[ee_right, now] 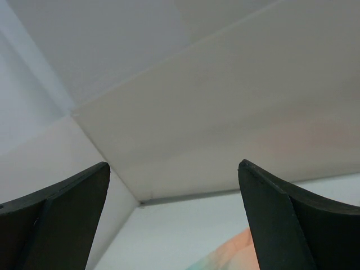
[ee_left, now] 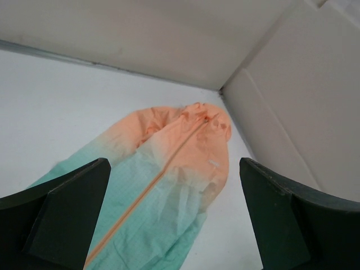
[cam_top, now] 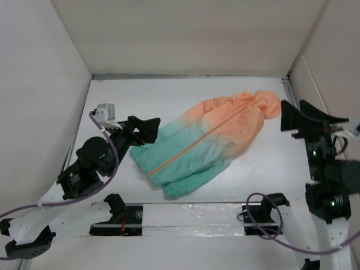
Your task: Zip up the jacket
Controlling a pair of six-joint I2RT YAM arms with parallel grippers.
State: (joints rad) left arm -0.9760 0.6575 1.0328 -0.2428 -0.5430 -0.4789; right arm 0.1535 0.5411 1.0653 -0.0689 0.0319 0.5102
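The jacket (cam_top: 208,140) lies flat and slanted on the white table, with its orange hood (cam_top: 267,104) at the far right and its teal hem near the left. Its orange zipper (cam_top: 191,147) runs as one line from hem to collar, and the front panels meet along it. My left gripper (cam_top: 149,131) hovers open just left of the hem; its wrist view looks along the jacket (ee_left: 169,191) and zipper (ee_left: 151,188) between the wide jaws of the left gripper (ee_left: 174,164). My right gripper (cam_top: 310,116) stands open to the right of the hood. In the right wrist view the right gripper (ee_right: 173,166) holds nothing, and only a sliver of jacket (ee_right: 233,257) shows.
White walls enclose the table on the left (cam_top: 39,112), back (cam_top: 185,34) and right (cam_top: 332,62). Both arm bases and a taped strip (cam_top: 191,216) line the near edge. Purple cables (cam_top: 107,169) loop by each arm.
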